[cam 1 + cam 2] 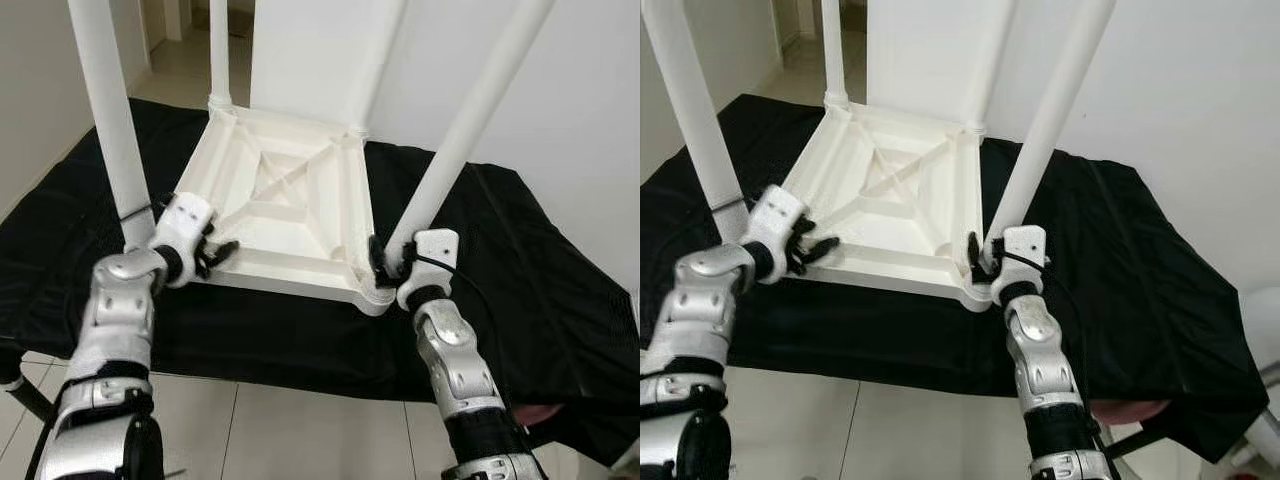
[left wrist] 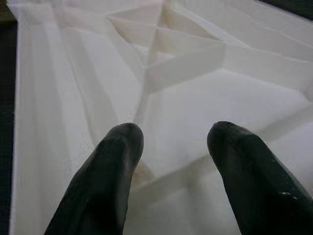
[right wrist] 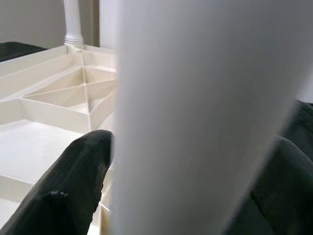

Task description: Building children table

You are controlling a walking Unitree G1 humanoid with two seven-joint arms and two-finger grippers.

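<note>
A white children's table point(image 1: 290, 200) lies upside down on a black cloth, its ribbed underside facing up and its legs pointing upward. My right gripper point(image 1: 385, 262) is shut on the near-right leg point(image 1: 470, 120) close to its base; in the right wrist view the leg point(image 3: 195, 98) fills the gap between both black fingers point(image 3: 73, 181). My left gripper point(image 1: 218, 255) is open at the near-left corner, beside the near-left leg point(image 1: 110, 110). In the left wrist view its fingers point(image 2: 107, 171) hover apart over the underside point(image 2: 195, 63) with nothing between them.
The black cloth point(image 1: 520, 260) covers a low platform and hangs over its front edge. Pale floor tiles point(image 1: 300, 430) lie in front. A white wall point(image 1: 580, 90) stands close on the right, and a doorway opens at the back left.
</note>
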